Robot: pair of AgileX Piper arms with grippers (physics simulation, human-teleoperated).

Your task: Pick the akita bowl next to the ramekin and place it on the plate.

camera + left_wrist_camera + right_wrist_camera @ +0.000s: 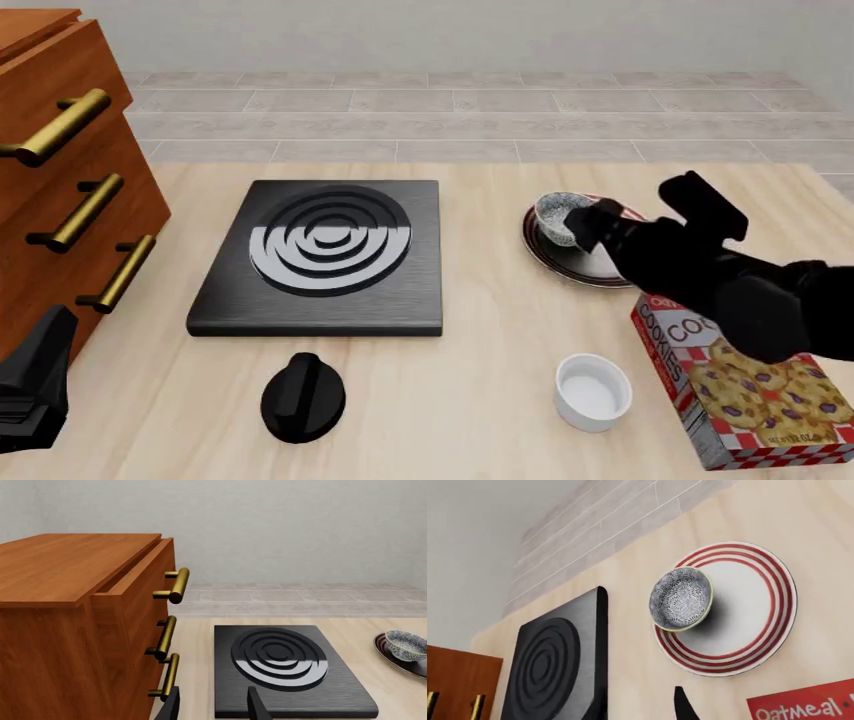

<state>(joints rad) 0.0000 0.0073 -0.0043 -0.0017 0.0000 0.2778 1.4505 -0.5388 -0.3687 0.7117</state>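
The akita bowl (561, 211) (680, 598), grey-speckled inside, rests on the left part of the red-ringed plate (554, 262) (740, 610). It shows small in the left wrist view as well, the bowl (405, 645) on the plate (400, 663). My right gripper (587, 224) (647, 710) hovers short of the plate. It is open, and the wrist view shows the bowl clear of its fingertips (684, 706). The plain white ramekin (593, 392) stands nearer the front edge. My left gripper (47, 350) (213, 707) is open and holds nothing at the front left.
A black stove burner (327, 255) lies mid-table with a black knob (303, 397) in front of it. A red cookie box (747, 390) lies right of the ramekin. A wooden drawer cabinet (54, 150) with brass handles stands at the left, its top drawer (133, 575) slightly open.
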